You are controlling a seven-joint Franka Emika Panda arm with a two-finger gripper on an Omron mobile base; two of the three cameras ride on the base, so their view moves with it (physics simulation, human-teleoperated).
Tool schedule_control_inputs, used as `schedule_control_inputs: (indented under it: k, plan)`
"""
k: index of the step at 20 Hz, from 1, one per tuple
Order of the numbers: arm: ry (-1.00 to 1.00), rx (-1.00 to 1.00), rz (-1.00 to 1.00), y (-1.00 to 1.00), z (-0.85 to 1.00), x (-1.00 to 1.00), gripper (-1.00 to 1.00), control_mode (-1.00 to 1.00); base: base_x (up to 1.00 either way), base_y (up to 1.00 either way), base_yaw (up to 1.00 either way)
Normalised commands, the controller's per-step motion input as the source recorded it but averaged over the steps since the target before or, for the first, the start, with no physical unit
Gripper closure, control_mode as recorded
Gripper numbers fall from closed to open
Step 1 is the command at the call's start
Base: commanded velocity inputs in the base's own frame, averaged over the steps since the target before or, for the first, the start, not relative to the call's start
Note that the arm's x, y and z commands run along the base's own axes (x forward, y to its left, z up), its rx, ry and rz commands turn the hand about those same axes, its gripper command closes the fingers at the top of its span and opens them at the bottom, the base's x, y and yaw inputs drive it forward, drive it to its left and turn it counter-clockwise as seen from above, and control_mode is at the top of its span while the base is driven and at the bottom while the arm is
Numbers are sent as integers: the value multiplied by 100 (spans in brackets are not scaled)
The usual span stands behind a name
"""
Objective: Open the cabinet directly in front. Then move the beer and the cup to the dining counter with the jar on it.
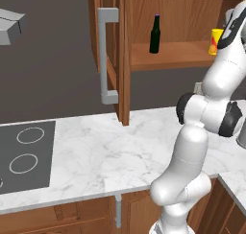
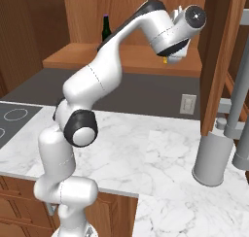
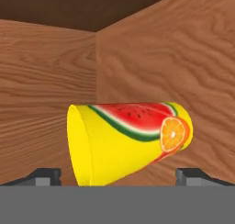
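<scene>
The wooden cabinet [image 1: 168, 55] stands open, its left door [image 1: 113, 60] swung out toward me. On its shelf [image 2: 121, 61] the dark beer [image 1: 154, 34] stands upright at the left. The yellow cup [image 3: 124, 142], printed with watermelon and orange, stands at the right, partly behind my arm [image 1: 215, 41]. My gripper [image 3: 118, 176] is inside the cabinet, open, with one fingertip [image 3: 43, 176] on each side of the cup's near part and neither touching it. The hand view is rolled, so the cup looks sideways there. The dining counter and the jar are out of view.
Below the cabinet runs a marble worktop [image 1: 105, 151] with a cooktop [image 1: 24, 156] at the left. A grey cylindrical vessel [image 2: 212, 158] stands on the worktop at the right, under the open right door [image 2: 219, 61]. A wall socket [image 2: 188, 104] is behind it.
</scene>
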Motion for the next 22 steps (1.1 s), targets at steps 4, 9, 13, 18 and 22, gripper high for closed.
schedule_control_inputs:
  k: [4,9,13,18,22]
  plan:
    - [4,0,0,-11,0,21,-100,-100,0,0,0]
    - [3,0,1,-6,0,7,-100,-100,0,0,0]
    - [4,0,0,0,0,0,-100,-100,0,0,0]
    - [5,0,0,0,0,0,-100,-100,0,0,0]
    - [10,0,0,0,0,3,-100,-100,0,0,0]
